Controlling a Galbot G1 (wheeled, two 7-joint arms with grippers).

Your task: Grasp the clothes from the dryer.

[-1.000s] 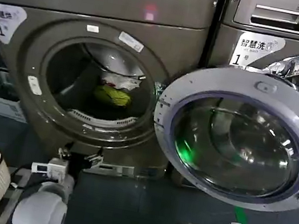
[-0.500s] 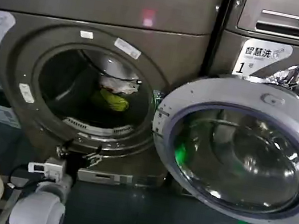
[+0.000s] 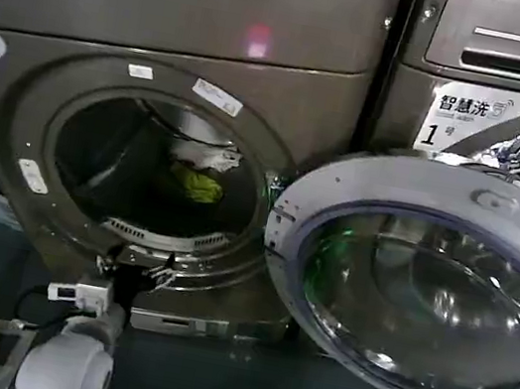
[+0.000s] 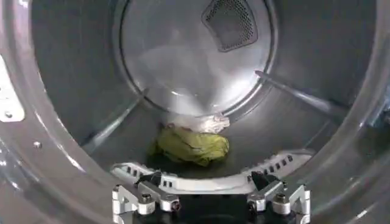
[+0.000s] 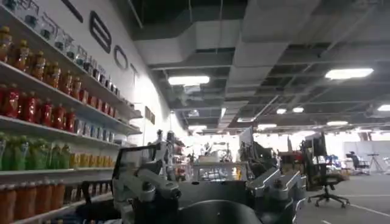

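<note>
One clothes [image 3: 196, 181] bundle inside dryer [image 3: 186, 15] drum (left gripper [image 4: 210, 199] spread apart at port).

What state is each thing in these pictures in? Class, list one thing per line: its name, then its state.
dryer: port uncovered, drum lying open to the front.
glass door: swung fully open to the right of the port.
clothes: bundled on the drum floor, white piece at the back, not held.
left tool: open, at the port's lower rim, short of the clothes.
right tool: open, holding nothing, pointed away into the room.
</note>
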